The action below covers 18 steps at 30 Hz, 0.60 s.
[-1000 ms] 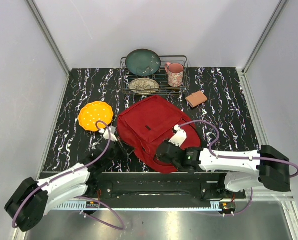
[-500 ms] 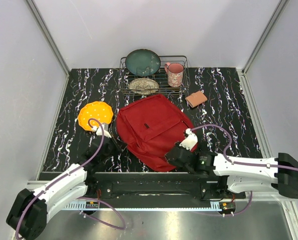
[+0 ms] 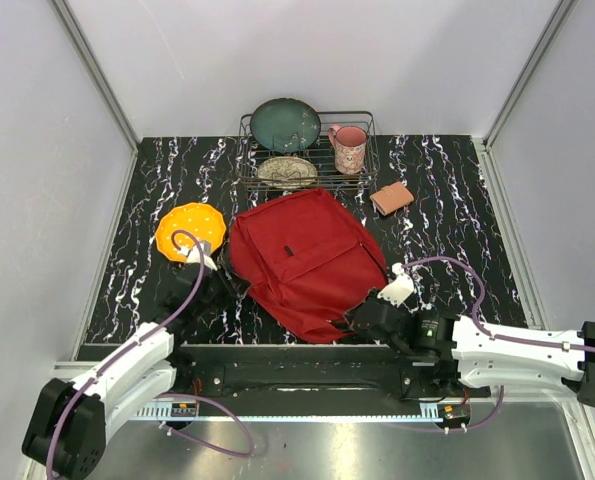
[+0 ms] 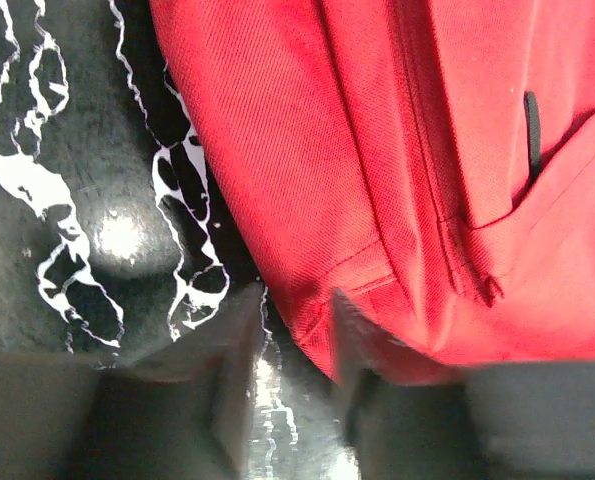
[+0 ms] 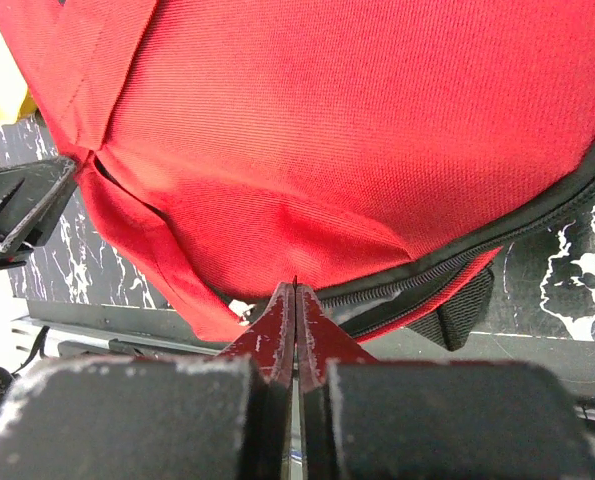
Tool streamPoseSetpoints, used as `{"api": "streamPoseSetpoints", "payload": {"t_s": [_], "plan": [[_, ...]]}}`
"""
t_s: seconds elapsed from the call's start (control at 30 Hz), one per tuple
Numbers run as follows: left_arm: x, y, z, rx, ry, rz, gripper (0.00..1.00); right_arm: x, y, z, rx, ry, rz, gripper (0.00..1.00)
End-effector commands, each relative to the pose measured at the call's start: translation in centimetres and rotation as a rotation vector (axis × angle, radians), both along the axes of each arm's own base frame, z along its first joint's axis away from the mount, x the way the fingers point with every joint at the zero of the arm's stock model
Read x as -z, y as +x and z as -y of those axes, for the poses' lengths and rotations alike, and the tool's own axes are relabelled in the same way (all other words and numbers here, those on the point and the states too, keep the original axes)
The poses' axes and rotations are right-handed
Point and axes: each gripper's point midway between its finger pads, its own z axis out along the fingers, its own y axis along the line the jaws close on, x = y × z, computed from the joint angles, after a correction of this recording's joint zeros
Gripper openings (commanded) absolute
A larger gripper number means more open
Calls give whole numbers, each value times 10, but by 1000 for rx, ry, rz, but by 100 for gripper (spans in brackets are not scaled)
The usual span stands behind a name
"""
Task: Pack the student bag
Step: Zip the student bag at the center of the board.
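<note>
The student bag (image 3: 302, 260), a big red backpack, lies flat in the middle of the table with its front pocket up. My left gripper (image 3: 227, 287) is at its left edge. In the left wrist view the left gripper (image 4: 292, 300) is slightly open, table showing in the gap and the bag's corner (image 4: 427, 150) against the right finger. My right gripper (image 3: 362, 321) sits at the bag's near edge. Its fingertips (image 5: 294, 290) are pressed together just under the red fabric (image 5: 327, 120), beside a black zipper line (image 5: 457, 262). A thin dark sliver shows at the tips.
An orange plate (image 3: 189, 229) lies left of the bag, close behind the left arm. A wire dish rack (image 3: 369, 160) at the back holds a teal plate (image 3: 285, 124), a pink mug (image 3: 348, 148) and a patterned dish (image 3: 286, 170). A small brown block (image 3: 392, 197) lies at back right.
The bag has barely moved. My right gripper drew back to the right, off the bag to its near edge. The left jaws have parted a little.
</note>
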Motion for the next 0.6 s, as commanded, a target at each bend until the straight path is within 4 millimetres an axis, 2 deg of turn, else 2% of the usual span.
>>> {"api": "streamPoseSetpoints", "payload": {"t_s": [0.0,0.07,0.1,0.17,0.2,0.33,0.57], "plan": [[-37,11,18,95,-72,111,56,-2,7,9,25,-39,48,0],[-52,1,32,157,-165,139,80,-6,8,-2,-9,-24,62,0],[-50,-5,35,168,-188,132,84,-3,8,-6,-16,-33,58,0],[-58,-15,40,177,-246,150,92,-5,8,-14,-34,-25,60,0],[-52,-20,41,176,-253,133,94,-2,9,-17,-41,-36,56,0],[-47,-40,52,176,-297,86,97,-3,11,-25,-47,-23,62,0],[-33,-71,89,216,-256,-1,98,-6,11,-32,-68,-9,71,0]]}}
